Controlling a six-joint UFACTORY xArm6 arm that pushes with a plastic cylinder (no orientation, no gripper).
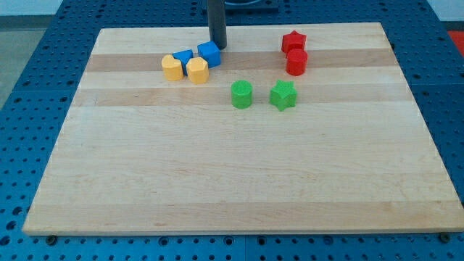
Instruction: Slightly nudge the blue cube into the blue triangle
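Observation:
The blue cube [209,54] sits near the view's top, left of centre, on the wooden board [232,167]. The blue triangle [183,56] lies just to its left, partly hidden behind two yellow blocks, with a thin gap or light contact between it and the cube; I cannot tell which. My tip [217,46] stands right at the cube's upper right corner, touching or nearly touching it.
Two yellow blocks [172,67] [197,70] sit just below the blue pair. A red star [293,41] and a red cylinder [296,62] are at the top right. A green cylinder [241,94] and a green star [283,95] lie below them.

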